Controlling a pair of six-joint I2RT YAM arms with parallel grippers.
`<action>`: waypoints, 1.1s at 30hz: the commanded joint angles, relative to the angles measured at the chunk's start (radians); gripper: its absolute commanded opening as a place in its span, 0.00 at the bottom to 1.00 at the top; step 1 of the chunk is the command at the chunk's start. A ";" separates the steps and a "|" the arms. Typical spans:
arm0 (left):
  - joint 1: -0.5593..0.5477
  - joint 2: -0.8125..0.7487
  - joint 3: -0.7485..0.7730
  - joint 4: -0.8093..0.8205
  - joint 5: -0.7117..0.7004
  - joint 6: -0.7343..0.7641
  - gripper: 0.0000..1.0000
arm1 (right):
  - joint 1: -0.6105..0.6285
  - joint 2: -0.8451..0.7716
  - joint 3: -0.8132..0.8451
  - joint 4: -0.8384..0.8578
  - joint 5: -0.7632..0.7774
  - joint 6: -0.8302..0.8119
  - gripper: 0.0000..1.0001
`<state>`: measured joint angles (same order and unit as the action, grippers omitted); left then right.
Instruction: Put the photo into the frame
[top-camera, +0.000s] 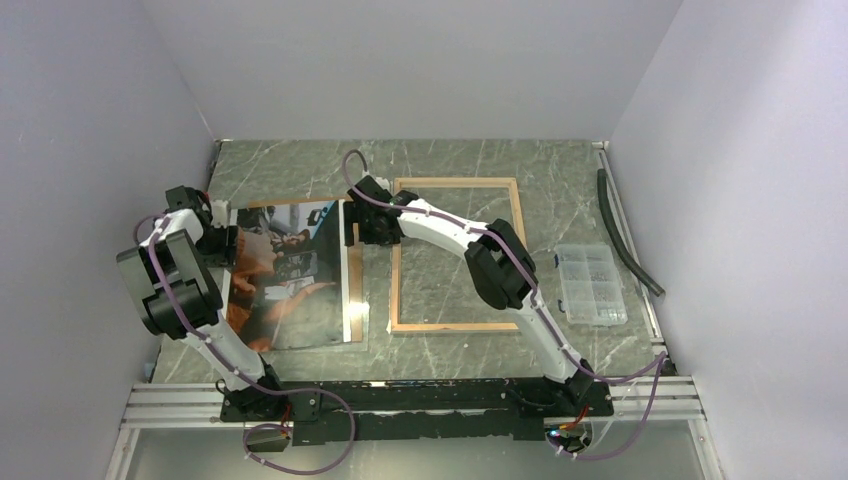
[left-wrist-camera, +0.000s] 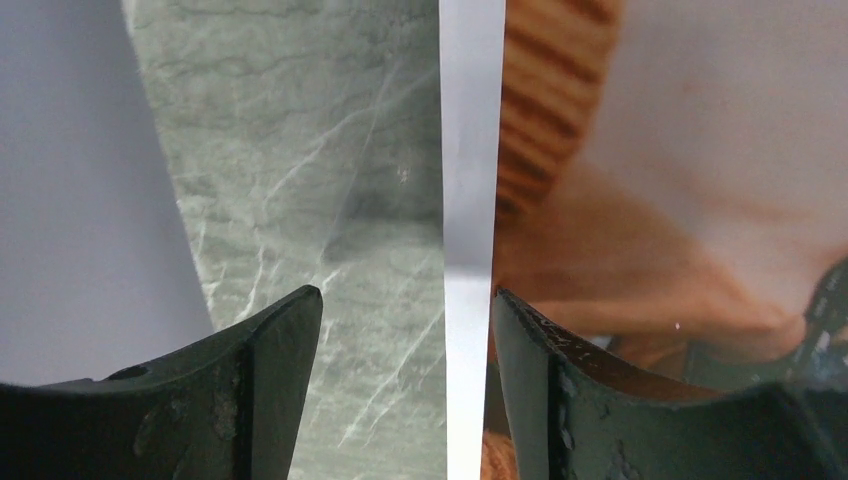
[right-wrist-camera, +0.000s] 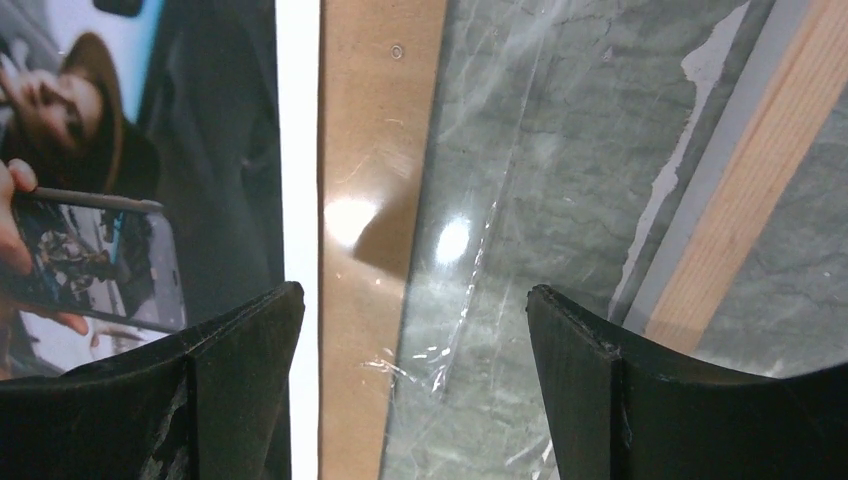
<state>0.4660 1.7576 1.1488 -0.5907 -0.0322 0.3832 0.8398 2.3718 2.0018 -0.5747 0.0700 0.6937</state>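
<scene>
At the centre left of the overhead view, the photo (top-camera: 290, 275) lies face up, just beside the frame (top-camera: 455, 182). The frame sits wood side up in the middle, with only bare table (top-camera: 560, 200) showing inside it. So I judge nothing is placed yet: the photo has to be lifted, carried right and laid into the frame.

My left gripper (top-camera: 218, 243) is at the photo's left edge and my right gripper (top-camera: 372, 225) at its right edge. Both have their jaws apart and hold nothing.

The left wrist view adds that the photo's white border runs between the left fingers. Only the right wrist view clearly shows a brown board (right-wrist-camera: 370, 150) poking out from under the photo, and a clear sheet (right-wrist-camera: 480, 200) lying towards the frame's wooden bar.
</scene>
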 joint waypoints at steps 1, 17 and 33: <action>-0.007 0.053 -0.012 0.051 0.011 -0.021 0.68 | -0.005 0.039 0.032 -0.004 0.016 0.027 0.86; -0.064 0.124 -0.052 0.057 0.065 -0.064 0.64 | -0.023 -0.031 -0.083 0.212 -0.281 0.153 0.86; -0.070 0.121 -0.070 0.068 0.069 -0.034 0.59 | -0.073 -0.163 -0.264 0.554 -0.559 0.324 0.83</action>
<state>0.4179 1.8103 1.1400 -0.5282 -0.0319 0.3538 0.7437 2.3157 1.7622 -0.2062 -0.3401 0.9314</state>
